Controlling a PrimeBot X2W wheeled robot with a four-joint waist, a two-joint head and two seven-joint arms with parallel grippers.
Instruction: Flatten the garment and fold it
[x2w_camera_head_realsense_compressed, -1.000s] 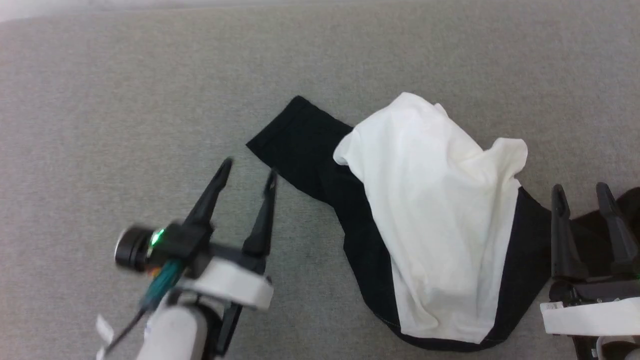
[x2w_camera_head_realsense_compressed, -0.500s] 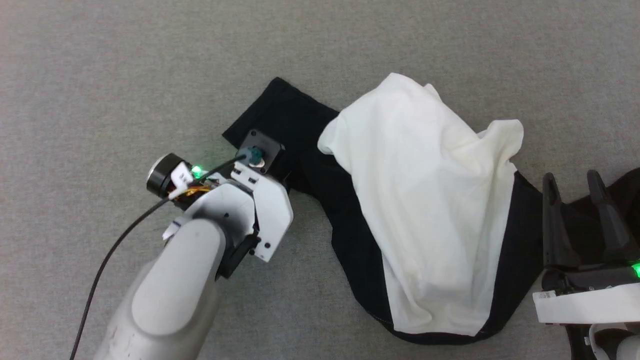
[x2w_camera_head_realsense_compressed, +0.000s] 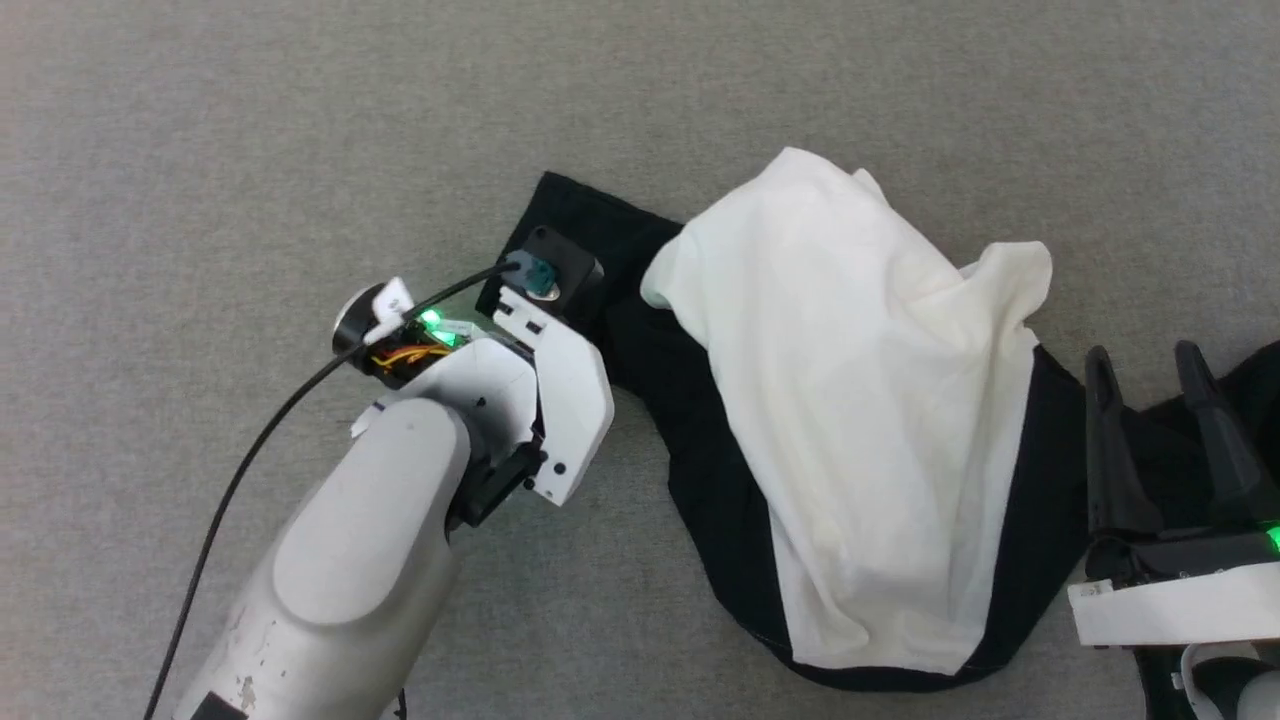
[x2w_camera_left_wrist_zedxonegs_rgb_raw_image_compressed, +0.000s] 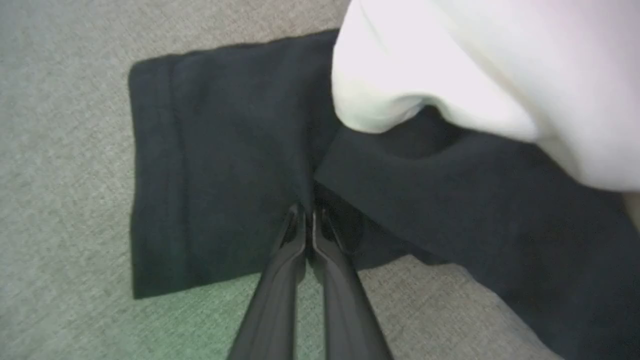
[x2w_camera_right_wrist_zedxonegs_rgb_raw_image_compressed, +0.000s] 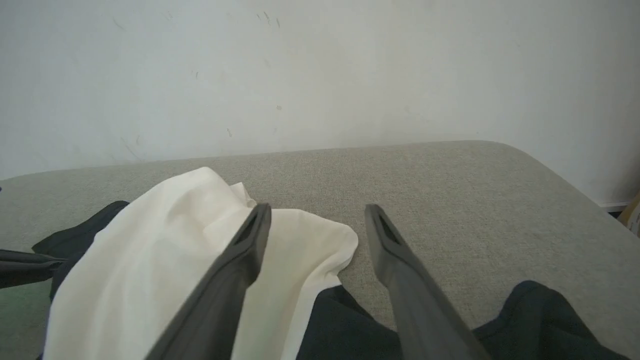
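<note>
Angling down, left gripper clamps the garment's black sleeve between its jaws; right gripper hovers, jaws spread.

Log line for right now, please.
left claw: shut on black sleeve of garment | right claw: open, holding nothing | garment: crumpled, unfolded on grey surface

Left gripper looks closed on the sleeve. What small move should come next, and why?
Probably lift the left gripper slightly and draw the black sleeve outward, away from the white body of the shirt. Its fingers are shut on a pinched fold of the sleeve, and the shirt lies crumpled, with the white part bunched over the black.
</note>
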